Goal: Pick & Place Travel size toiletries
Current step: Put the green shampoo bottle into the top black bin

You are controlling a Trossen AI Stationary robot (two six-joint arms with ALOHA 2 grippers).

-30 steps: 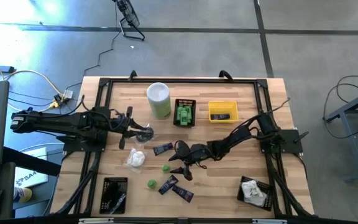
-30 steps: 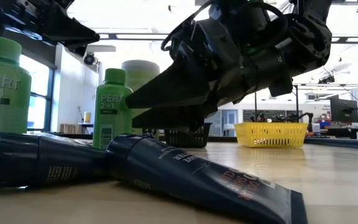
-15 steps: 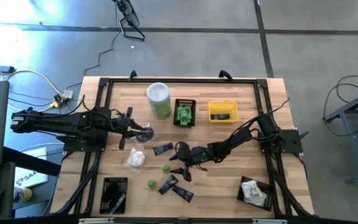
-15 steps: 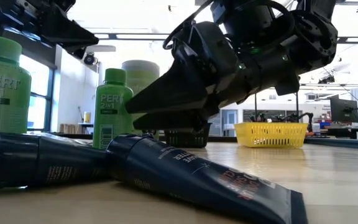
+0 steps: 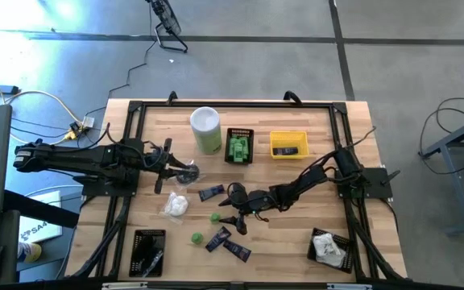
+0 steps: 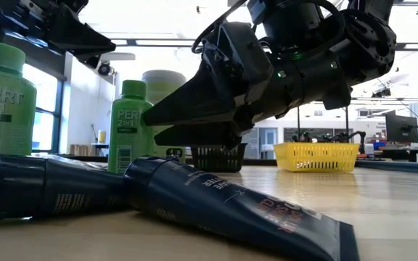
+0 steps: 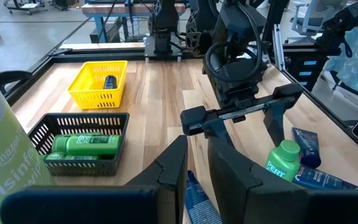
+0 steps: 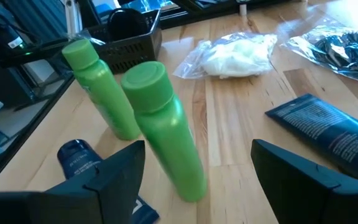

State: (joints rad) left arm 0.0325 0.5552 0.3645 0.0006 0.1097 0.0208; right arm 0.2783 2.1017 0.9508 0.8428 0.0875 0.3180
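Note:
My right gripper (image 8: 197,177) (image 5: 229,217) is open, low over the table's middle. Its fingers stand on either side of an upright green bottle (image 8: 166,137) (image 5: 215,217) (image 6: 133,123) without touching it. A second green bottle (image 8: 98,93) (image 5: 196,238) stands on its base just beyond. Navy tubes (image 5: 211,192) (image 5: 218,239) (image 5: 237,250) lie flat around them, and a white soft packet (image 8: 238,53) (image 5: 176,205) lies nearby. My left gripper (image 7: 197,168) (image 5: 180,171) hangs raised over the table's left part, its fingers a narrow gap apart, holding nothing.
A tall white-and-green canister (image 5: 205,129), a black basket of green bottles (image 5: 239,147) and a yellow basket (image 5: 288,144) stand along the far side. Black baskets sit at the near left (image 5: 147,251) and near right (image 5: 329,246). A clear bag with a dark piece (image 8: 334,43) lies under the left gripper.
My right arm's wrist has risen a little, so the open fingers tip slightly more downward beside the green bottle. The fingertips have stayed almost where they were. Nothing on the table has moved.

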